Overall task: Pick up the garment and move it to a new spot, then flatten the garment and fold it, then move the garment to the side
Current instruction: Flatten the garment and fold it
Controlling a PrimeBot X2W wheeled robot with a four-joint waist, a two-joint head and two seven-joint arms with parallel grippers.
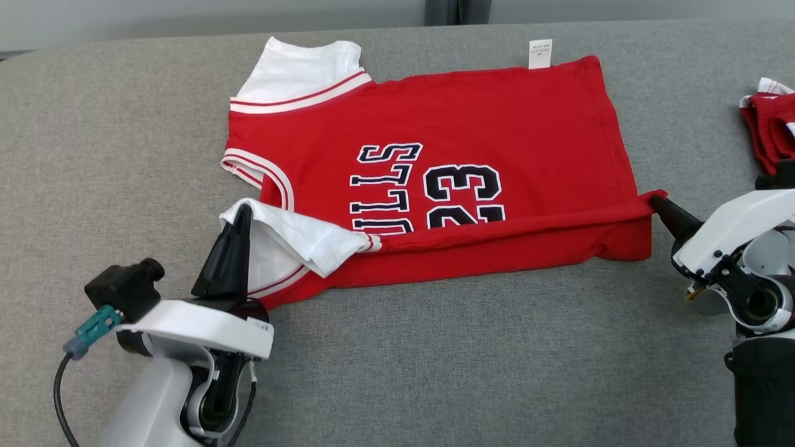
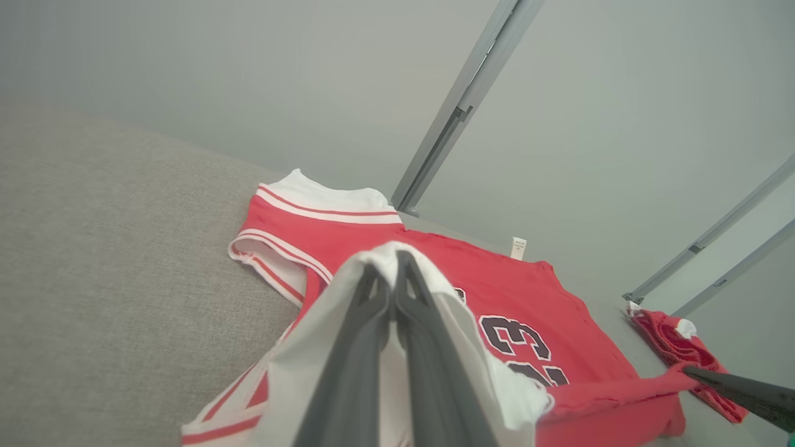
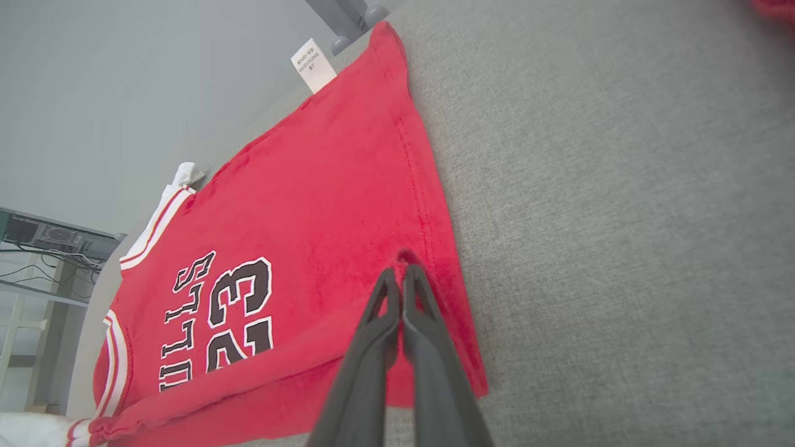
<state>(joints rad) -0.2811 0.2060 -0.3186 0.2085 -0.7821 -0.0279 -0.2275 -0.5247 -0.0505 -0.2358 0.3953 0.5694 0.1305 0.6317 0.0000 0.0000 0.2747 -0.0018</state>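
Note:
The garment [image 1: 435, 161] is a red jersey with white sleeves and the number 23, spread on the grey cushioned surface [image 1: 93, 155]. Its near edge is lifted and folding over. My left gripper [image 1: 243, 211] is shut on the near white sleeve [image 1: 292, 239]; the left wrist view has that white cloth [image 2: 323, 323] draped around my left gripper [image 2: 392, 257]. My right gripper [image 1: 653, 202] is shut on the jersey's near hem corner, and the right wrist view has my right gripper [image 3: 397, 273] pinching the red hem [image 3: 435, 261]. The garment [image 3: 298, 217] lies flat beyond.
A second red-and-white garment [image 1: 770, 124] lies bunched at the right edge, also in the left wrist view as a red heap [image 2: 674, 347]. Bare grey surface stretches to the left and along the front. A wall with grey frame bars [image 2: 459, 105] stands behind.

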